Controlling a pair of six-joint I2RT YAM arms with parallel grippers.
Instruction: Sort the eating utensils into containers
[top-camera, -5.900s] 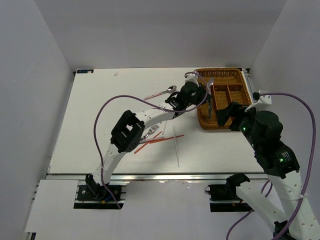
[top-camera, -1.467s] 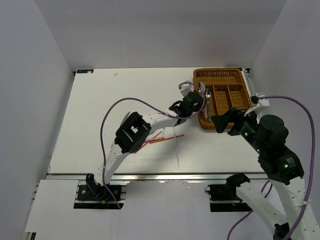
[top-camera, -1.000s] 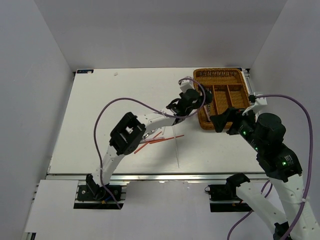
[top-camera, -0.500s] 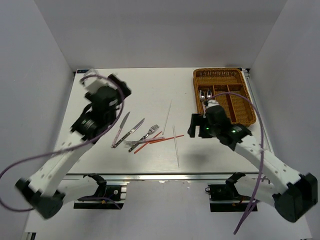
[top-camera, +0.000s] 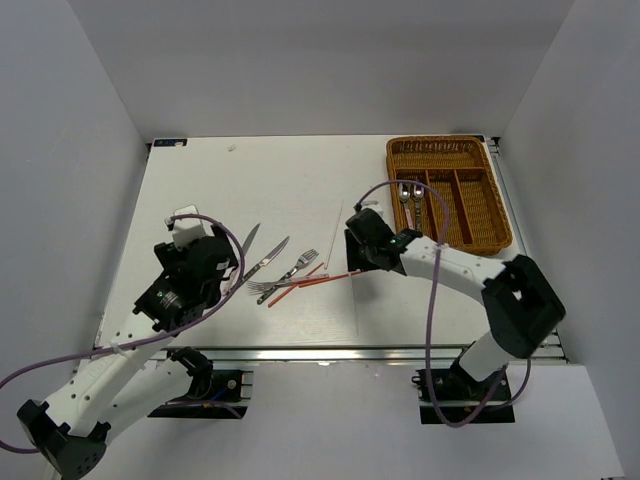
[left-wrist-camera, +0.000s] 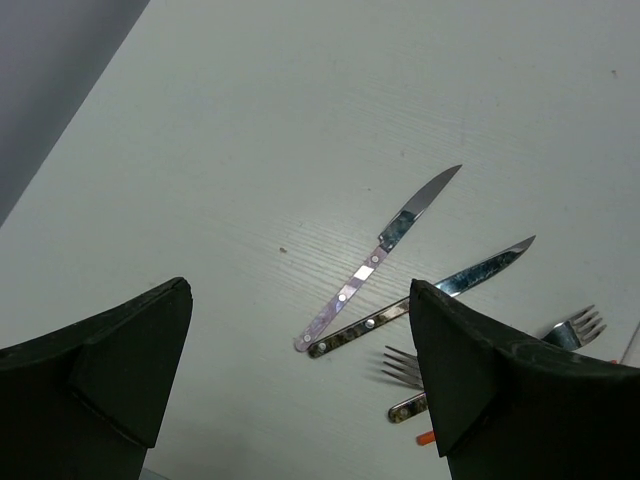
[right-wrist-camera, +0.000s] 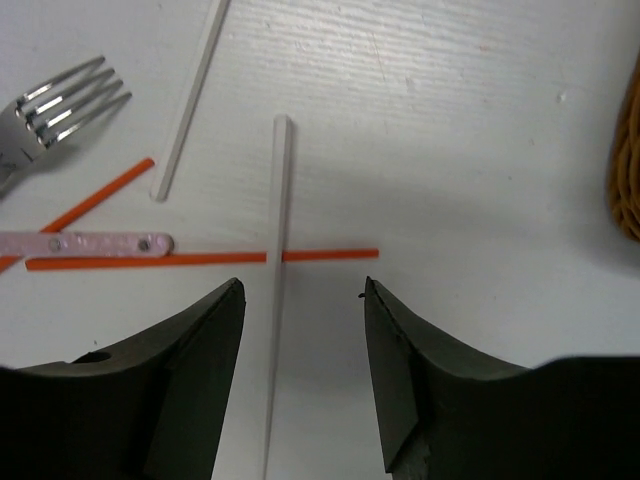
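Down between the fingers of the right gripper (right-wrist-camera: 300, 290), which stands partly open, runs a thin white chopstick (right-wrist-camera: 280, 190) with a gap on each side. It lies across a thin red chopstick (right-wrist-camera: 180, 261). Beside them I see the tines of a silver fork (right-wrist-camera: 65, 98) and a pinkish riveted handle (right-wrist-camera: 90, 243). My left gripper (left-wrist-camera: 298, 290) is spread wide and empty above two slim knives on the white table (left-wrist-camera: 300, 120): a pinkish-handled knife (left-wrist-camera: 370, 265) and a dark-handled knife (left-wrist-camera: 430, 293), spread in a V. Two silver spoons (top-camera: 405, 193) lie side by side at the left of the brown wicker tray (top-camera: 440, 147); I cannot tell if they share one slot.
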